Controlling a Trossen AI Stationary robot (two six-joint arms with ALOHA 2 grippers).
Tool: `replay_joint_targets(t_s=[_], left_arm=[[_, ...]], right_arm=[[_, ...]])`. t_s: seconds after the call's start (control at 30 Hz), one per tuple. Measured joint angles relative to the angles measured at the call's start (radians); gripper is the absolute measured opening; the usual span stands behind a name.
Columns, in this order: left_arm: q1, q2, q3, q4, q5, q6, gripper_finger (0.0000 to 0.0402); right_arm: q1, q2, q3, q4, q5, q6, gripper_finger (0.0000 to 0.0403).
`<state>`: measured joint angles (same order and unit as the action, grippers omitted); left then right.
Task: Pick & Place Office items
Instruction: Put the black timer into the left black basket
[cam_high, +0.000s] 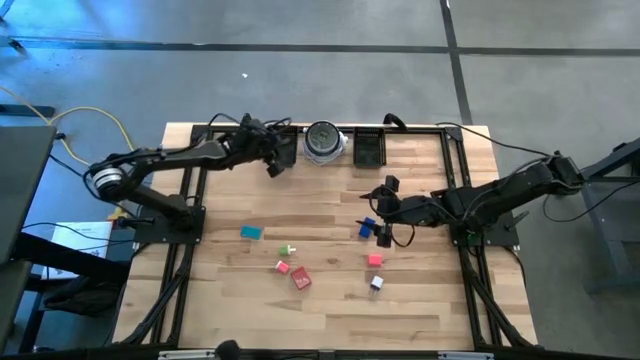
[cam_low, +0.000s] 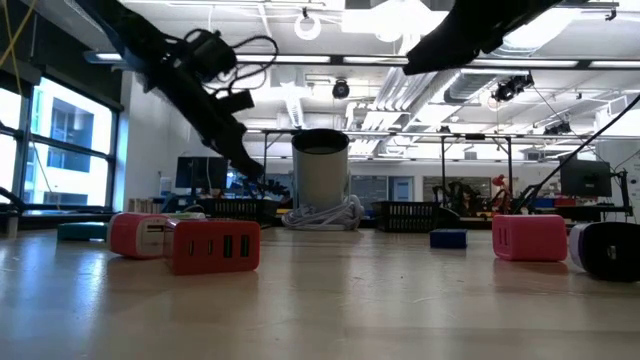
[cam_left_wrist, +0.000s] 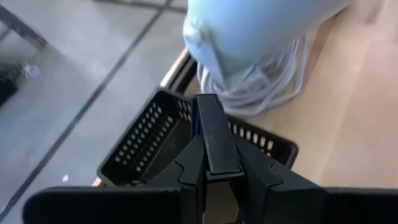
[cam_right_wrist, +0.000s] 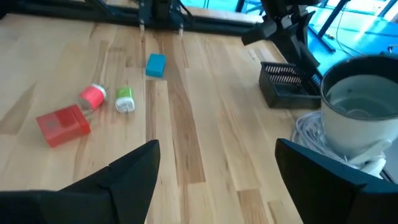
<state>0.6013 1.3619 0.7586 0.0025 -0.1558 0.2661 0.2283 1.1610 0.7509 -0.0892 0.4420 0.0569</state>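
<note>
Left jaws clenched on a black piece (cam_left_wrist: 214, 134) above the black tray (cam_left_wrist: 140, 146); right jaws released, coloured pieces (cam_right_wrist: 62, 124) well beyond.

I'm seeing even overhead light; ceiling fixtures (cam_low: 400, 15) are blowing out in the low view. Windows (cam_low: 60, 140) are glaring bright. The near surface (cam_low: 320, 320) is going soft there. The pale container (cam_left_wrist: 261, 31) is blurring in the left wrist view.

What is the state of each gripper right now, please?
Left gripper: closed on a flat black piece, above the black tray.
Right gripper: open, holding nothing, over the table.
</note>
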Motion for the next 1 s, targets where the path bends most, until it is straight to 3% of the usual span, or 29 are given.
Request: replay_joint_targets(t_s=[0.43, 1.0], left_arm=[[0.047, 0.088, 0.043, -0.107, 0.000, 0.067, 0.0051], [0.060, 0.088, 0.139, -0.326, 0.120, 0.131, 0.0051]], right_arm=[[0.000, 0.000, -0.001, -0.017, -0.007, 0.002, 0.0306], [0.000, 0.000, -0.001, -0.017, -0.007, 0.002, 0.0306]])
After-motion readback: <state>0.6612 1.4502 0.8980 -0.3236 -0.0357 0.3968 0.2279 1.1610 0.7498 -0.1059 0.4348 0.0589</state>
